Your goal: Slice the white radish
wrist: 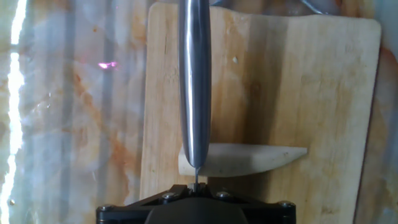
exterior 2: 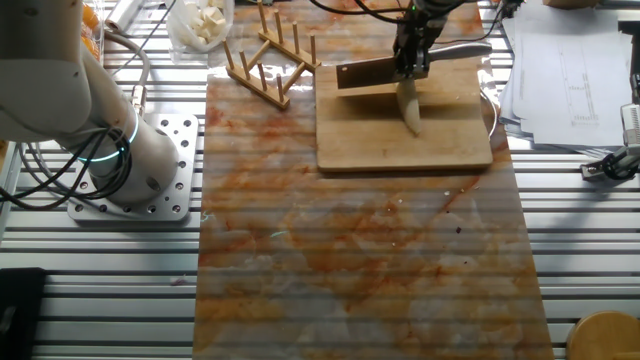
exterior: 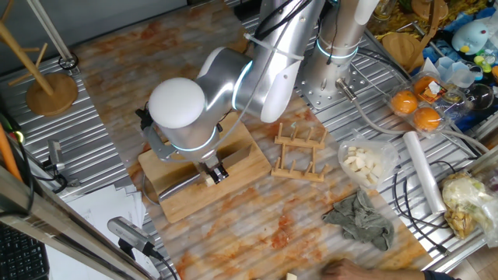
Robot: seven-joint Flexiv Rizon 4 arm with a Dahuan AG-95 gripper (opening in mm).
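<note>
The white radish is a pale cream tapered strip lying across the wooden cutting board, thick end to the left. My gripper is shut on a knife, whose steel handle crosses over the radish near its thick end. From the other fixed view, the gripper holds the knife level above the radish on the board. In one fixed view the arm hides most of the radish; only a small pale piece shows beside the gripper.
A wooden rack stands right beside the board. Beyond it sit a clear bag of pale cubes, a grey cloth and oranges. Paper sheets lie on the board's other side. A wooden stand is at the far corner.
</note>
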